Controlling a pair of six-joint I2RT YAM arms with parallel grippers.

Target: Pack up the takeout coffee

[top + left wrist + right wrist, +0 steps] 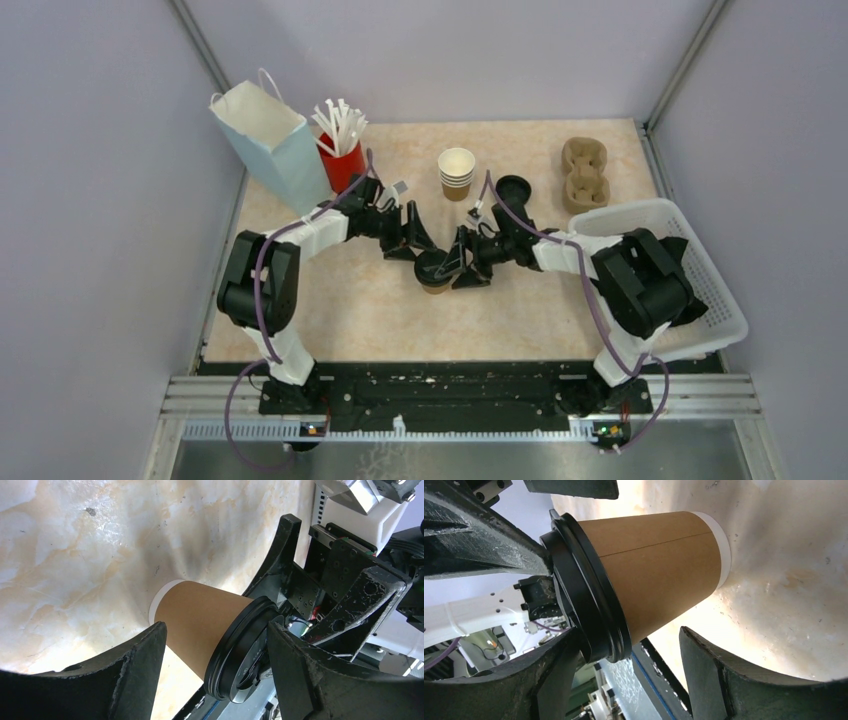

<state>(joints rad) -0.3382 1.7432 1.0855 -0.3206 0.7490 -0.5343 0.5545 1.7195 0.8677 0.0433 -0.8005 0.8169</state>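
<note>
**Coffee upright at mid-table, both arms closed in around it**

Far left at the back, a pale blue paper bag with handles [265,140] stood open, and just beside it was a red cup full of white straws [342,150].

In front of those, the left gripper [412,243] reached in low over the beige marbled table [350,310]. Its jaws were spread wide. In its wrist view the cup sat in the gap between its fingers, but I could not tell whether either finger touched it.

At dead centre was the takeout coffee [436,270], a small brown paper cup under a round black plastic lid. It stood upright with its base on the table and its lid up, so the long axis ran vertical.

The right gripper [462,265] came in from the other side, also parted wide. Its wrist view showed one finger hard by the lid rim. The other stood apart from the cup wall, with table showing between them.

Behind them were a stack of lidless brown cups [457,172], then a spare black lid [513,187] and a brown moulded pulp cup carrier [585,172]. Far right, a white plastic mesh basket [715,278] lay under the right arm.
</note>
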